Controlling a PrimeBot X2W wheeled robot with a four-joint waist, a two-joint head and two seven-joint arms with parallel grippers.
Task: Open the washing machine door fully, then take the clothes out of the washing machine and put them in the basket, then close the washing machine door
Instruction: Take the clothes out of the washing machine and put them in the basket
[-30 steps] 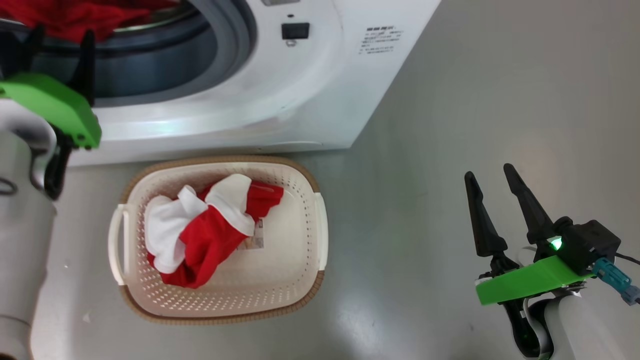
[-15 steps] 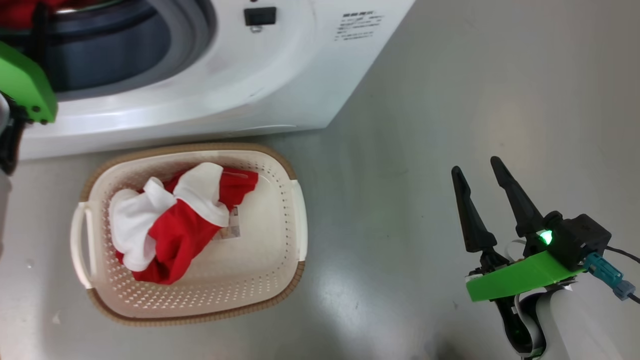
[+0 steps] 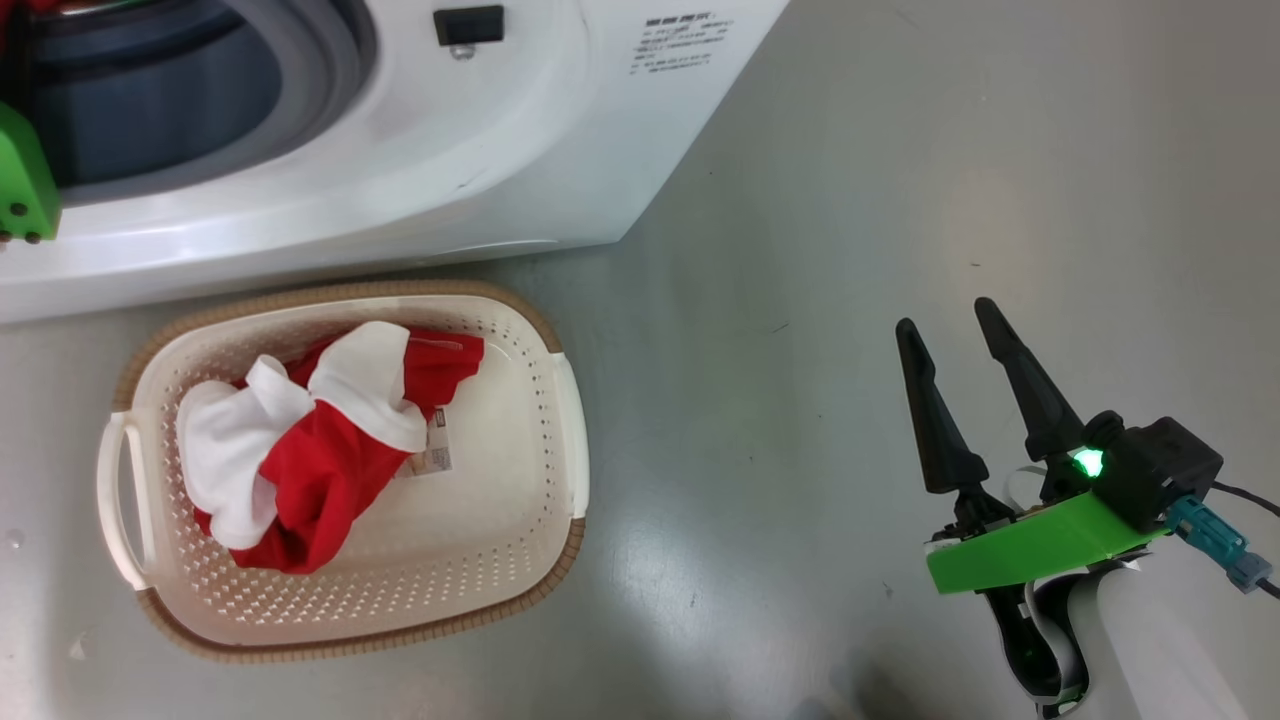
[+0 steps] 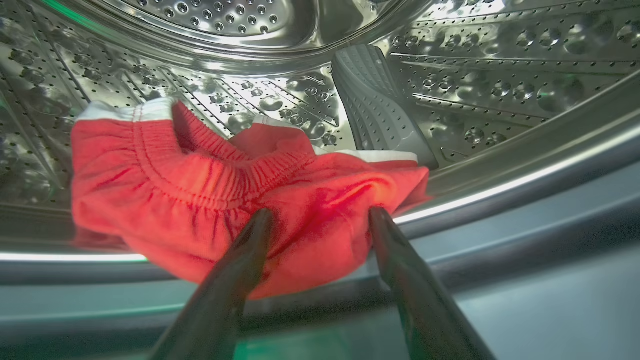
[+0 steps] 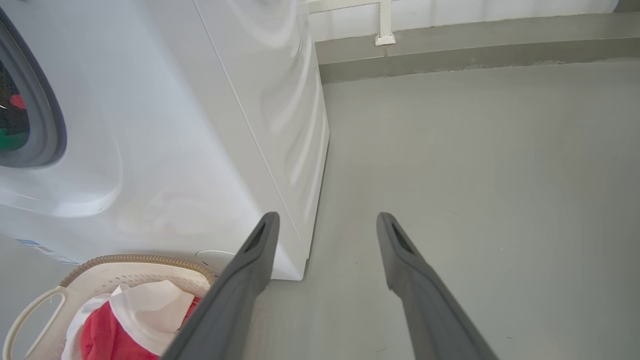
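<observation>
The left end effector stands with its fingers spread inside the drum. Both tips rest against a red garment, which bulges between them just ahead; nothing is pinched yet. In the head view only a corner of this arm's green mount is left at the edge, where a second ago the mount and both fingers were in plain sight. The washing machine and the basket have slid across that view by much the same amount, so I take the change as the head turning, not the things moving. Whether the arm has also reached deeper cannot be told from that view.

The right end effector is spread and empty over the bare floor, the machine's corner ahead of it to its left, and it sits as it did a second ago.

For the task, I judge the unloading about halfway. A red-and-white garment already lies in the basket, below and behind the left end effector, and the one in the drum awaits a closing grip.

Much is cut off or uncertain:
- How far the door is swung cannot be told.
- The far side of the red garment is hidden by its own folds, so more cloth may lie behind it.
- The left wrist view is soft along the drum's lip, so how firmly the tips press into the fabric is unclear.
</observation>
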